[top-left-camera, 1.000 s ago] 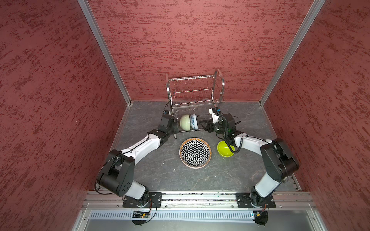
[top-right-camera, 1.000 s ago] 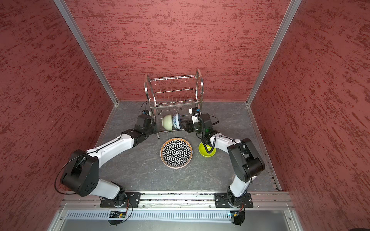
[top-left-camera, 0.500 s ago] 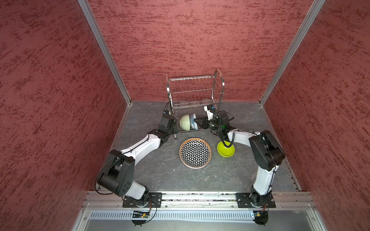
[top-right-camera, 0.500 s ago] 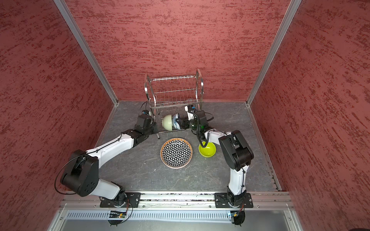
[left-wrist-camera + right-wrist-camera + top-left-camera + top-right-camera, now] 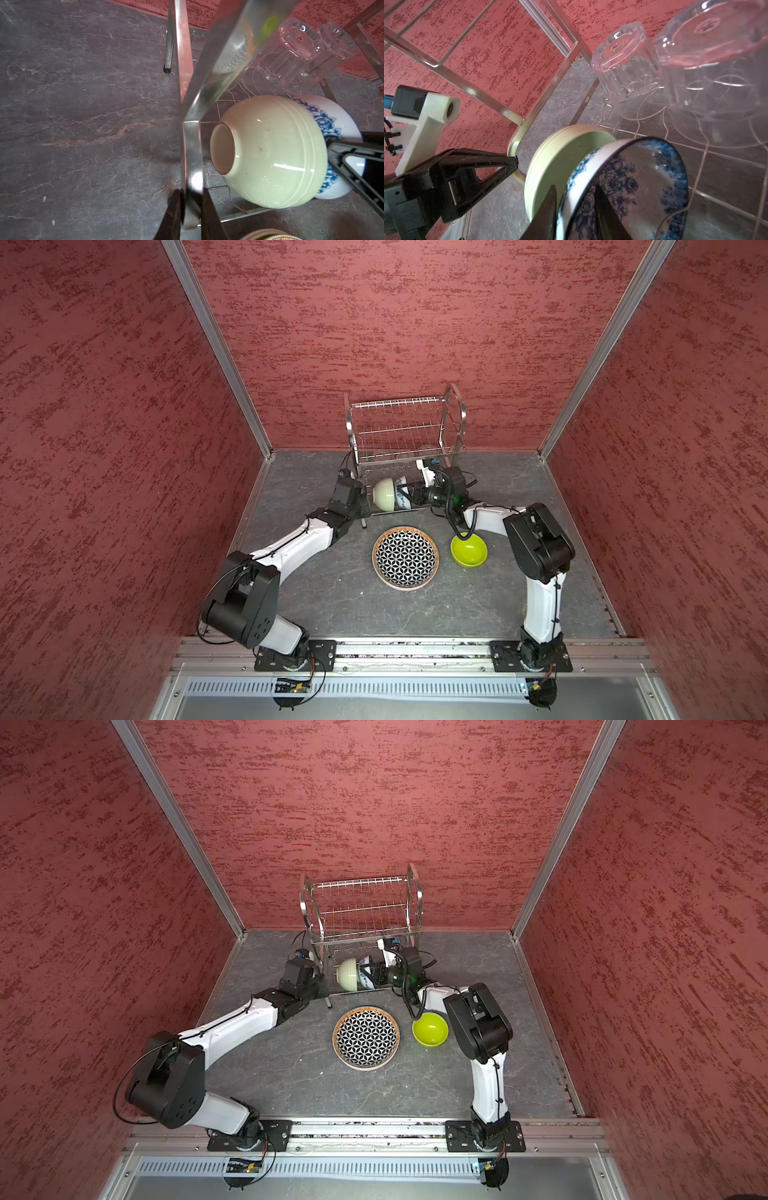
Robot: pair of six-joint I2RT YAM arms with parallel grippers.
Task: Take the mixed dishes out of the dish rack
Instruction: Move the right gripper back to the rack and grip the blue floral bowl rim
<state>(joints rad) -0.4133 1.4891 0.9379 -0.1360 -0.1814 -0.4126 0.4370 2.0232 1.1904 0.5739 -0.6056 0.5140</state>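
Stainless steel dish rack [image 5: 462,423] is standing far centre on the worktop [image 5: 332,593], its lower tier holding a cream-green bowl [image 5: 270,153], a blue-floral bowl [image 5: 623,187] and two upturned glass tumblers [image 5: 291,47]. Left jaws are clamping narrowly on the rack's left side frame [image 5: 192,158]. Right jaws are closing around the blue-floral bowl's rim. A geometric plate [image 5: 405,558] and lime bowl [image 5: 468,549] are lying nearer.
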